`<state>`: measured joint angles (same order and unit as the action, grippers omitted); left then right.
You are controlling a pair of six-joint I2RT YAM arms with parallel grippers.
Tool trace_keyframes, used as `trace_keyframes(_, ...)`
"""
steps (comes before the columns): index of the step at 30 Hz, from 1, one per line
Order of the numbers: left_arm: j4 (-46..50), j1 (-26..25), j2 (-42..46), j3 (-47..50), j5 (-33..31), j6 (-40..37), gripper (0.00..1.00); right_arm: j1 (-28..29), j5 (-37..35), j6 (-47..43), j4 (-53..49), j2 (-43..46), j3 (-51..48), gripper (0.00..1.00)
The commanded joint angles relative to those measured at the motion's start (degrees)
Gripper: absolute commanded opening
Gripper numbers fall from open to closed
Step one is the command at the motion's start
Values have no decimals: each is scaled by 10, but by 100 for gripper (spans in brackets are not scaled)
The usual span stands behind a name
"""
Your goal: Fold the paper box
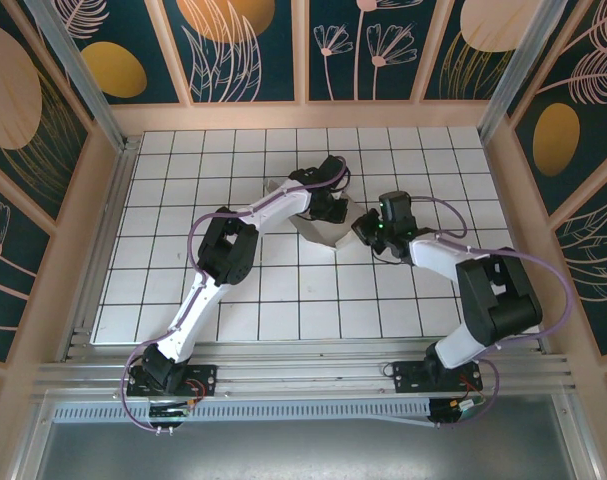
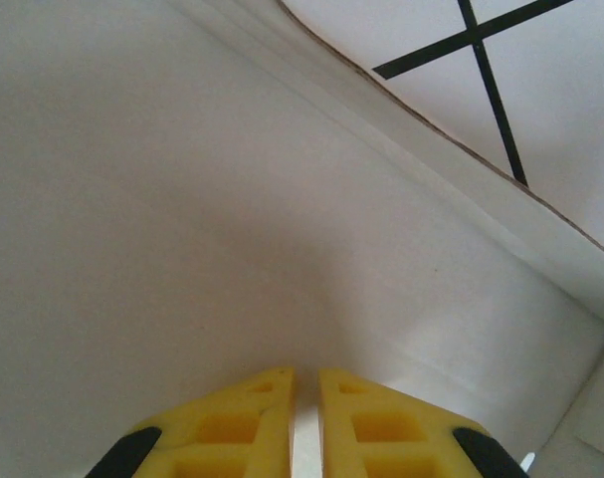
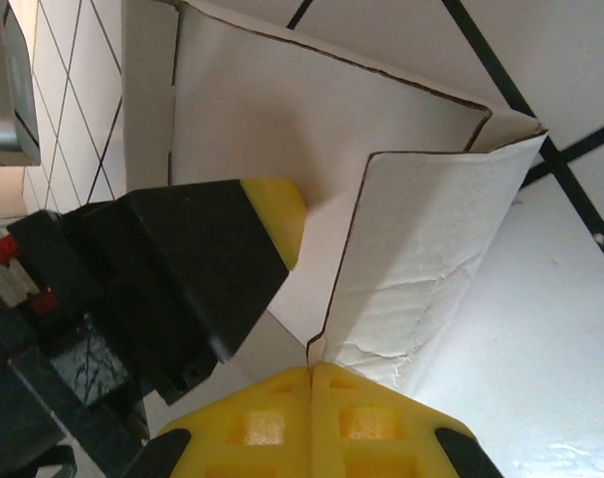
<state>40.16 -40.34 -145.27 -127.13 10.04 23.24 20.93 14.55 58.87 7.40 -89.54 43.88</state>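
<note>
The box (image 1: pixel 320 236) sits at the middle of the table (image 1: pixel 183 300). It looks light and bendy. The left gripper (image 2: pixel 305 403) is slightly open over one of its panels. The right gripper (image 3: pixel 311 383) is squeezed shut at a flap (image 3: pixel 421 259) corner. Best hold near folds.

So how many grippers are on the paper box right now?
1. The left gripper is slightly open over a panel of the paper box; the right gripper is shut at a flap corner on the box's right edge in the top view.
</note>
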Motion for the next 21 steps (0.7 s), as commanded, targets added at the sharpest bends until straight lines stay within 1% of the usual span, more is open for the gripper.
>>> trace_keyframes(1, 23, -5, -16, -22, 18, -4, 15, 7, -22, -13, -3, -15, 25, 0)
trace_keyframes(2, 23, -5, -15, -26, 17, -1, 16, 7, -24, -15, -3, -19, 27, 0)
trace_keyframes(4, 25, -5, -12, -41, 5, 0, 23, 8, -29, -20, -2, -23, 28, 0)
trace_keyframes(6, 26, -4, -5, -64, -16, -3, 34, 7, -39, -31, -10, -27, 31, 0)
trace_keyframes(8, 25, -1, 0, -88, -32, -4, 40, 8, -44, -42, -18, -30, 33, 0)
trace_keyframes(12, 25, 10, 17, -128, -49, -7, 43, 7, -54, -56, -32, -34, 37, 0)
trace_keyframes(15, 22, 19, 53, -125, -70, -8, 43, 8, -56, -64, -34, -37, 41, 0)
trace_keyframes(17, 11, 26, 88, -105, -104, -18, 42, 9, -63, -73, -42, -37, 47, 0)
trace_keyframes(19, -9, 45, 126, -68, -140, -33, 42, 9, -73, -86, -50, -38, 54, 0)
trace_keyframes(21, -21, 78, 154, -35, -114, -62, 41, 10, -84, -102, -60, -39, 64, 0)
